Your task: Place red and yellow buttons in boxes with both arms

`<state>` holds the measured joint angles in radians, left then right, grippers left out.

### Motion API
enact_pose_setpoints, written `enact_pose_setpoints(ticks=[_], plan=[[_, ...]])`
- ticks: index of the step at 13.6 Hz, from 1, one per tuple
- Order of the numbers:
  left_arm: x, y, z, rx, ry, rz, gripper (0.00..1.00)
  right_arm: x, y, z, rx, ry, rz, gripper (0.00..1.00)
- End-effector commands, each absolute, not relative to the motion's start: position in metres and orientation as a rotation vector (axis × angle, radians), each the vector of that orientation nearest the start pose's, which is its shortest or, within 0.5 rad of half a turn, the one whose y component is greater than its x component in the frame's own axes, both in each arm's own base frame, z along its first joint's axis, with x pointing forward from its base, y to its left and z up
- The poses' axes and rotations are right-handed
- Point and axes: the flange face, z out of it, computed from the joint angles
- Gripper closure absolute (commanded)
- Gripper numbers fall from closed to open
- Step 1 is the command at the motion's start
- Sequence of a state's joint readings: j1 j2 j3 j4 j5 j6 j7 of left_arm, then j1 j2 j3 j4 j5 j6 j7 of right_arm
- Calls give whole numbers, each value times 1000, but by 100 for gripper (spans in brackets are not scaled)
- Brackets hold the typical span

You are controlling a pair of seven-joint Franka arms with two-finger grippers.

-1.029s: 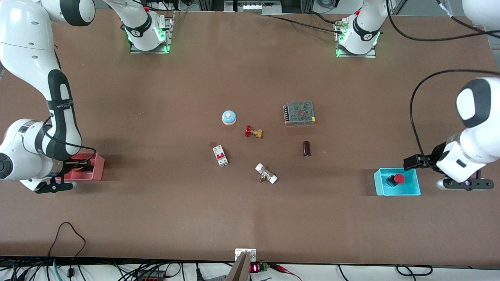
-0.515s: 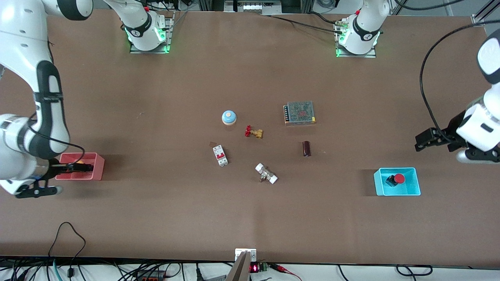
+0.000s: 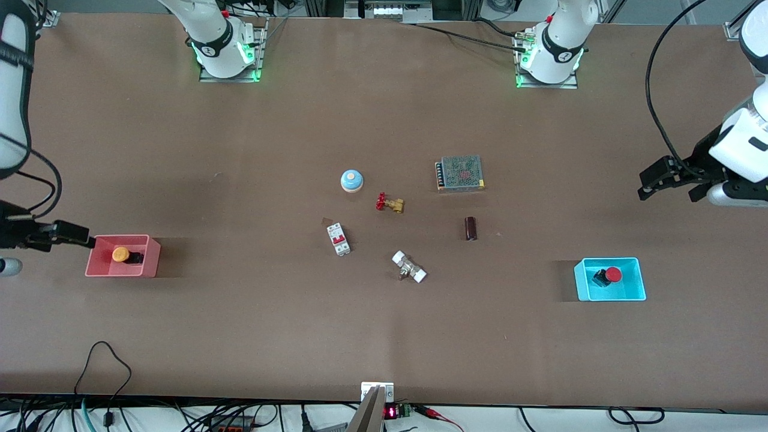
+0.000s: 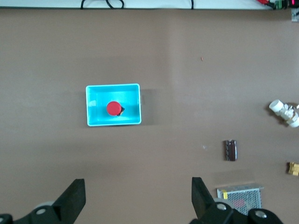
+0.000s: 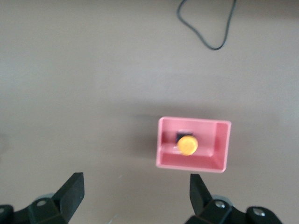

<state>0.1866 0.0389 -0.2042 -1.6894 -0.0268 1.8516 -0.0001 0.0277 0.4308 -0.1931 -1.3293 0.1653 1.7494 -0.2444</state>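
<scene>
The yellow button [image 3: 121,254] lies in the pink-red box [image 3: 96,269] at the right arm's end of the table; both show in the right wrist view, button [image 5: 188,145] and box [image 5: 219,161]. The red button [image 3: 612,275] lies in the cyan box [image 3: 630,293] at the left arm's end; both show in the left wrist view, button [image 4: 113,108] and box [image 4: 131,120]. My right gripper [image 3: 71,234] is open and empty, raised beside the pink-red box. My left gripper [image 3: 657,179] is open and empty, raised over bare table away from the cyan box.
In the middle of the table lie a blue dome on a beige base [image 3: 351,180], a brass valve with a red handle [image 3: 389,203], a white and red breaker [image 3: 338,238], a white fitting [image 3: 409,267], a dark cylinder [image 3: 471,228] and a metal mesh unit [image 3: 460,173].
Both grippers have risen and pulled back from their boxes toward the table's ends. The yellow button, hidden by the right gripper before, now shows in the pink-red box.
</scene>
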Motion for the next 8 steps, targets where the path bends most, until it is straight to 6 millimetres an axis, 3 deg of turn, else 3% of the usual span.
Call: enact_pose_setpoints(ticks=[1,4,8], plan=[[564,-10,574,-3174,60,-200,0,657,-41,526,-3039,-48,33,0],[562,-10,584,-3170,61,-221,0,637,-36,561,-3044,42,49,0],[564,-7,592,-3169,50,-248,0,605,-52,593,-3129,97,132,0]])
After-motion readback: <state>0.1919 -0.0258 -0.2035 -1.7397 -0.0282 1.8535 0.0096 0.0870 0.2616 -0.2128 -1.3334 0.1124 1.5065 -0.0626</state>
